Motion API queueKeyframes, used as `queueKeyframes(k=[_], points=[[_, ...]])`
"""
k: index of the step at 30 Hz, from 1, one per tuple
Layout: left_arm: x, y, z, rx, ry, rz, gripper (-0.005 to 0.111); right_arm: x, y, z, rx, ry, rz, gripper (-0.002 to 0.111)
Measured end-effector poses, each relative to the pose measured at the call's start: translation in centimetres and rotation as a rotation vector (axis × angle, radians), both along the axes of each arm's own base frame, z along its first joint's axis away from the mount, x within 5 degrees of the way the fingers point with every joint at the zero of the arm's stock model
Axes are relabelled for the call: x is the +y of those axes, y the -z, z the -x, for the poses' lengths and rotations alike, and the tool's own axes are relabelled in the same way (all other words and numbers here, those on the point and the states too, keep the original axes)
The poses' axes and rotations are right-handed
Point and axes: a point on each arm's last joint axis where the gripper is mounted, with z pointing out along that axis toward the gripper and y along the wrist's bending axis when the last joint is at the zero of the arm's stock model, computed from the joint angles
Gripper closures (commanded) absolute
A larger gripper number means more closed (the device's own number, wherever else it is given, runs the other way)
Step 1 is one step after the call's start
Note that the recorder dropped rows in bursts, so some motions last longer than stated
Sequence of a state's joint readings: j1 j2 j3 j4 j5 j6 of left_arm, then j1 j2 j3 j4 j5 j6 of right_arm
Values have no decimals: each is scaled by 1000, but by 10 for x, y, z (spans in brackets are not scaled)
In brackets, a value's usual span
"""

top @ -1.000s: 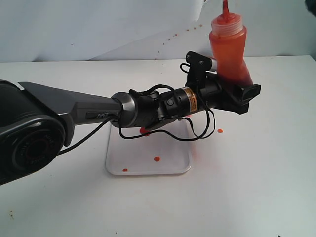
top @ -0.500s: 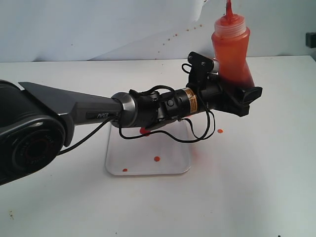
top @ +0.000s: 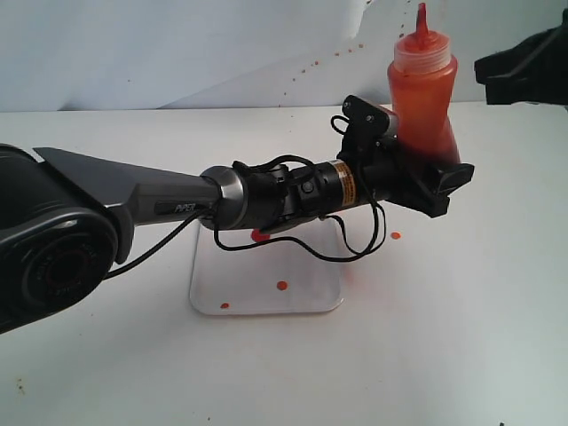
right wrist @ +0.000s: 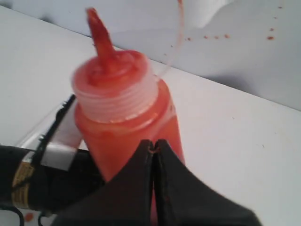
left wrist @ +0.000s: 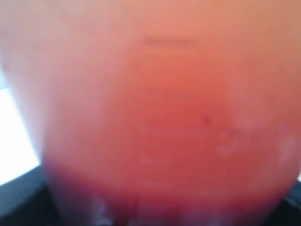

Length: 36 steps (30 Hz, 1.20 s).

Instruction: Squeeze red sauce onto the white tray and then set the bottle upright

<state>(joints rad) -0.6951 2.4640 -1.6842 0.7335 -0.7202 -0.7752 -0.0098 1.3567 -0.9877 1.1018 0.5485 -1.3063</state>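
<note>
Presently: bottle (top: 422,93), axis near vertical, nozzle up, pinched low by left hand (top: 424,166); right hand (right wrist: 154,149) pressed together.

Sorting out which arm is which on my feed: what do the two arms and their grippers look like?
The left arm has a dark grey round joint, a grey tapered link with white lettering, a silver ring, then a black wrist with an orange label band and loose black cables. The left gripper is black and blocky. The right gripper has black fingers tapering to thin tips.
</note>
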Motion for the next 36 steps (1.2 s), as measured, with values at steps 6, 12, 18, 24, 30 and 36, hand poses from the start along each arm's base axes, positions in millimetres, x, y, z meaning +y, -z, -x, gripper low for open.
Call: queueKeyframes(k=[6, 12, 18, 24, 30, 36], points=[[0, 0, 0, -2, 3, -3, 102, -7, -10, -3, -71, 89, 9, 108], [0, 0, 0, -4, 5, -5, 102, -9, -12, -4, -88, 116, 15, 95], [-1, 2, 4, -46, 59, -49, 102, -7, 1, 2, -43, 33, 116, 3], [15, -10, 4, -134, 252, 69, 107, -5, 26, 12, 0, -81, 235, 3], [44, -9, -4, -122, 386, 76, 107, 10, 24, 20, -20, -256, 204, 3], [52, -3, 1, -123, 504, 13, 107, 44, 23, 26, -74, -382, 223, 3]])
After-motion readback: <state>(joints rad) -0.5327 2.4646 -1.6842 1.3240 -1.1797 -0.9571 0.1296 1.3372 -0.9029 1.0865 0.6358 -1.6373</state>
